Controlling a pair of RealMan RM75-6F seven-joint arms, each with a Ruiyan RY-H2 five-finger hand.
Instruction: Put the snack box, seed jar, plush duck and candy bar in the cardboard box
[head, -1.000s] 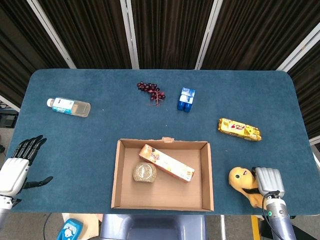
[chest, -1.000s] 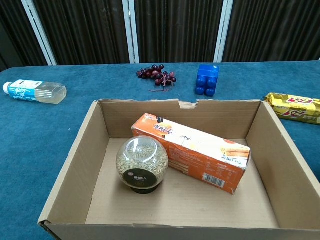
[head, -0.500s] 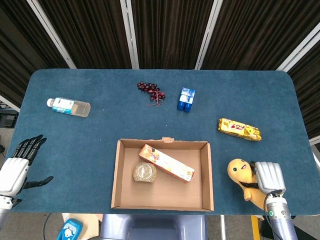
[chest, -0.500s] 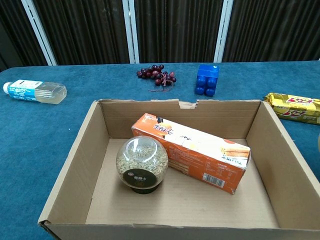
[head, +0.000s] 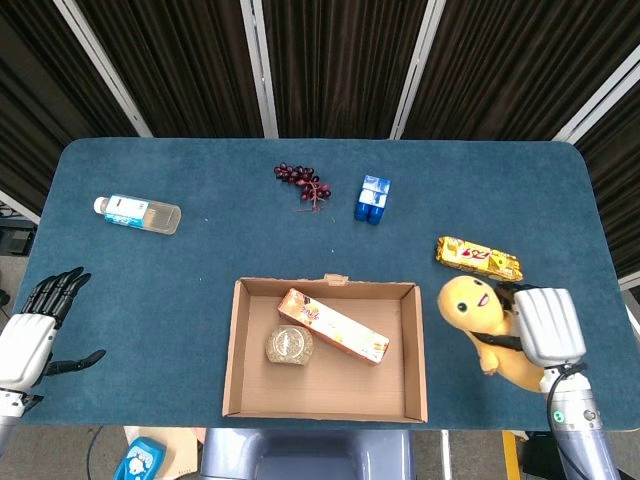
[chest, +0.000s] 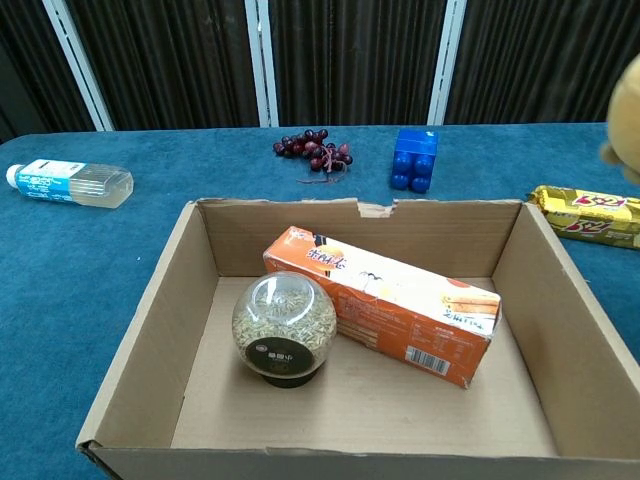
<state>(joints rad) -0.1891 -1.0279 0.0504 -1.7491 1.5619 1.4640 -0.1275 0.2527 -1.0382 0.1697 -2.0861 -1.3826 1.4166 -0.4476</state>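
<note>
The left hand (head: 28, 335) hung empty with fingers spread off the surface's (head: 150, 290) edge, while right of the cardboard box (head: 325, 405) the right hand (head: 545, 325) held the yellow, red-mouthed plush duck (head: 475, 310) aloft.

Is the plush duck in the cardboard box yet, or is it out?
Out. The right hand holds the plush duck up, just right of the cardboard box.
</note>
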